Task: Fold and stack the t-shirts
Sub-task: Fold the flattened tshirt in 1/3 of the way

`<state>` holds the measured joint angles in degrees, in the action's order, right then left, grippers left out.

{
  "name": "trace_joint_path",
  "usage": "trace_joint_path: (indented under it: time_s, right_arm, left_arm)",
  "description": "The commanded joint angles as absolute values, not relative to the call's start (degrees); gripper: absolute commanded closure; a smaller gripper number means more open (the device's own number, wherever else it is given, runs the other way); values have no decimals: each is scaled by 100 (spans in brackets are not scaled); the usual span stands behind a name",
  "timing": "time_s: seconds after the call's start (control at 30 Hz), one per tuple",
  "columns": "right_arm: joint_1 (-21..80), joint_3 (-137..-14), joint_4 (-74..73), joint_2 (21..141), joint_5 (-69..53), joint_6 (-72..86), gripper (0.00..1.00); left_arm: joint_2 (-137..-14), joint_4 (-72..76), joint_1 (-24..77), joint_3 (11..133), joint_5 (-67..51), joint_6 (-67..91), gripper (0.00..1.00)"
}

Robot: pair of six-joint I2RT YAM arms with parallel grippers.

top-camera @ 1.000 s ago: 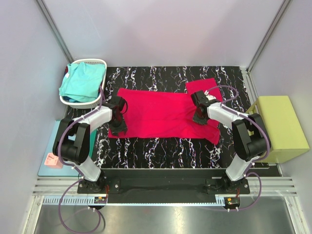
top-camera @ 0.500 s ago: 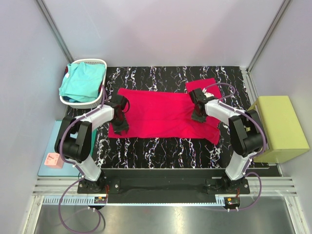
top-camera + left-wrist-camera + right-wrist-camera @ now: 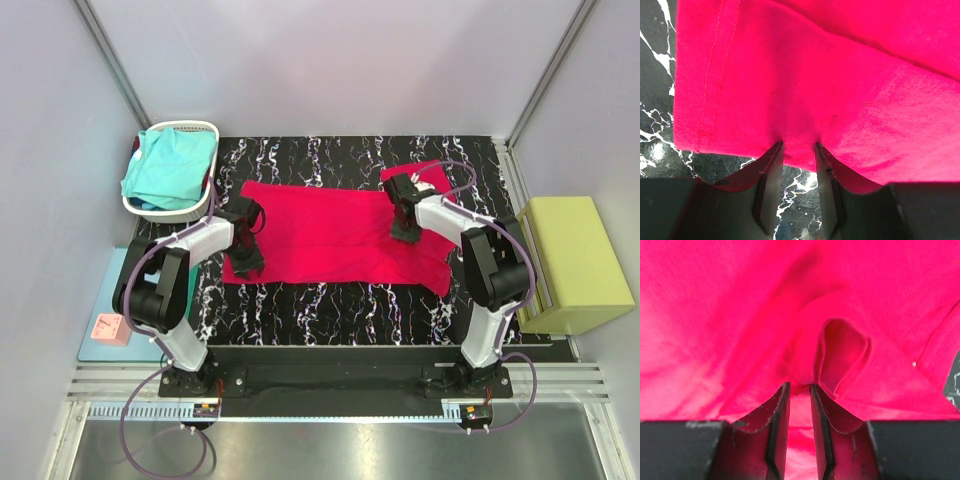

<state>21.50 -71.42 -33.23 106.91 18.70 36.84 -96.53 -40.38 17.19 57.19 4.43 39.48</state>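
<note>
We see the red shirt (image 3: 330, 235) spread flat across the table (image 3: 330, 300), one sleeve lying toward the far right; the turquoise shirt (image 3: 168, 168) sits heaped in the basket (image 3: 185, 126) at the far left; the left gripper (image 3: 799, 145) is at the red shirt's near-left edge, cloth lying flat between its part-open jaws; the right gripper (image 3: 799, 386) is down on the shirt's right part, a raised fold at its tips, jaws narrow; we cannot tell whether it grips.

The crimson t-shirt (image 3: 330, 235) is soft, matt cloth, and the tabletop (image 3: 330, 300) under it is glossy, black-and-white marbled. The turquoise t-shirt (image 3: 165, 170) is cloth too, its basket (image 3: 190, 125) smooth white plastic.
</note>
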Motion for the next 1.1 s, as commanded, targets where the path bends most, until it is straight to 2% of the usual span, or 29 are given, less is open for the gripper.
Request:
trace_joint_path:
  time_s: [0.0,0.53,0.77,0.93,1.07]
  right_arm:
    - [1987,-7716,-3410,10880,2109,3568,69]
    - [1846,-9773,-3955,11989,2074,3419,69]
    - [2108,-7965,-3384,10365,1556,3744,67]
    - [2390,-6823,-3243,9774,1670,3981,68]
    - [2469,-6425,-3085,9650,1635,4131,69]
  left_arm:
    - [-9677,-3885,1749,5414,228,4052,63]
    - [-9571,-3858,1767,5133,229,3990,63]
    - [-9554,-3841,1784,5168,237,3946,63]
    - [-9615,-3841,1810,5247,176,3938,63]
    - [-9615,-3841,1837,5291,167,3929,63]
